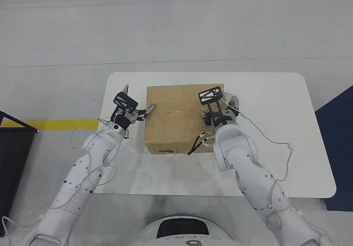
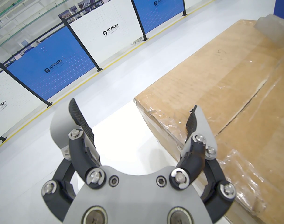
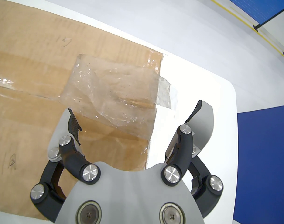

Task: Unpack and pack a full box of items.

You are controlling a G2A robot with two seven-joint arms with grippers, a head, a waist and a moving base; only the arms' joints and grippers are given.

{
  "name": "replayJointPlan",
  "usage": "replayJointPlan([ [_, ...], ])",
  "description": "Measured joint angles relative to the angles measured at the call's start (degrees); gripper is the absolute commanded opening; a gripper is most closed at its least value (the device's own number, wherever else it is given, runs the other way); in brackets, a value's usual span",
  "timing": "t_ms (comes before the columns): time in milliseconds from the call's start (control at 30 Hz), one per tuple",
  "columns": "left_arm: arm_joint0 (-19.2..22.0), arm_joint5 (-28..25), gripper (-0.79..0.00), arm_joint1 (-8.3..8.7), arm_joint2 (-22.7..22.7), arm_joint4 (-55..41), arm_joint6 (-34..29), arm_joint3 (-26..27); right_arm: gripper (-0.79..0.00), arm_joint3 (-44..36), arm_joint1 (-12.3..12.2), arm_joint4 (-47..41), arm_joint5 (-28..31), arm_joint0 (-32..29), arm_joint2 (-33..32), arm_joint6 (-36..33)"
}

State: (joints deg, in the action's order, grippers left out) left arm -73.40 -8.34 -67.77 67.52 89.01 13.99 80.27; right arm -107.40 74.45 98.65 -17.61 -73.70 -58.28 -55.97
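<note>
The closed cardboard box (image 1: 182, 117) sits at the centre of the top view, on the white table (image 1: 275, 123), its lid seam taped. The left gripper (image 2: 133, 108) is spread wide and holds nothing; one finger hangs over the box's left end, the other beyond it. The right gripper (image 3: 135, 110) is also wide open and empty, straddling the box's right edge just beside a loose, crumpled tape flap (image 3: 114, 99) -- whether either gripper touches the box is unclear.

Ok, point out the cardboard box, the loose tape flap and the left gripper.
cardboard box (image 1: 173, 126), top view, closed top face
loose tape flap (image 3: 109, 94), right wrist view, crumpled middle
left gripper (image 2: 133, 104), left wrist view, midway between fingertips
</note>
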Motion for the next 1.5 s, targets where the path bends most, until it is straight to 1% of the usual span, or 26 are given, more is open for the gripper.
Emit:
replayJointPlan([
  [133,0.0,0.0,0.000,0.00,0.0,0.0,0.0,0.0,0.000,1.8,0.6,1.5,-2.1,1.6,-0.2,-2.0],
  [333,0.0,0.0,0.000,0.00,0.0,0.0,0.0,0.0,-0.006,1.9,1.7,5.0,-8.6,2.4,-0.4,-2.2],
  [400,0.0,0.0,0.000,0.00,0.0,0.0,0.0,0.0,-0.074,1.6,2.0,5.1,-10.5,2.2,-0.7,-1.6],
  [467,0.0,0.0,0.000,0.00,0.0,0.0,0.0,0.0,-0.095,2.0,2.3,5.8,-12.0,2.3,-0.9,-1.6],
  [600,0.0,0.0,0.000,0.00,0.0,0.0,0.0,0.0,-0.102,4.0,3.1,9.5,-14.7,3.4,-0.5,-3.2],
  [633,0.0,0.0,0.000,0.00,0.0,0.0,0.0,0.0,-0.092,4.7,3.3,10.5,-15.3,3.7,-0.3,-3.8],
  [767,0.0,0.0,0.000,0.00,0.0,0.0,0.0,0.0,-0.114,7.3,4.4,14.4,-17.5,5.4,0.9,-6.4],
  [833,0.0,0.0,0.000,0.00,0.0,0.0,0.0,0.0,-0.099,8.2,4.9,15.7,-18.5,6.0,1.2,-7.3],
  [967,0.0,0.0,0.000,0.00,0.0,0.0,0.0,0.0,-0.092,8.6,5.9,16.9,-19.6,6.7,1.6,-8.6],
  [1133,0.0,0.0,0.000,0.00,0.0,0.0,0.0,0.0,-0.089,4.0,6.3,14.2,-18.8,3.9,0.1,-6.0],
  [1267,0.0,0.0,0.000,0.00,0.0,0.0,0.0,0.0,-0.108,-1.0,6.2,8.6,-17.0,0.0,-3.1,-1.4],
  [1367,0.0,0.0,0.000,0.00,0.0,0.0,0.0,0.0,-0.089,-4.5,5.9,4.4,-16.2,-4.0,-7.4,2.6],
  [1467,0.0,0.0,0.000,0.00,0.0,0.0,0.0,0.0,-0.009,-6.9,5.4,0.6,-13.8,-8.2,-12.1,5.4],
  [1500,0.0,0.0,0.000,0.00,0.0,0.0,0.0,0.0,0.000,-7.3,5.3,-0.6,-12.5,-9.5,-13.4,6.1],
])
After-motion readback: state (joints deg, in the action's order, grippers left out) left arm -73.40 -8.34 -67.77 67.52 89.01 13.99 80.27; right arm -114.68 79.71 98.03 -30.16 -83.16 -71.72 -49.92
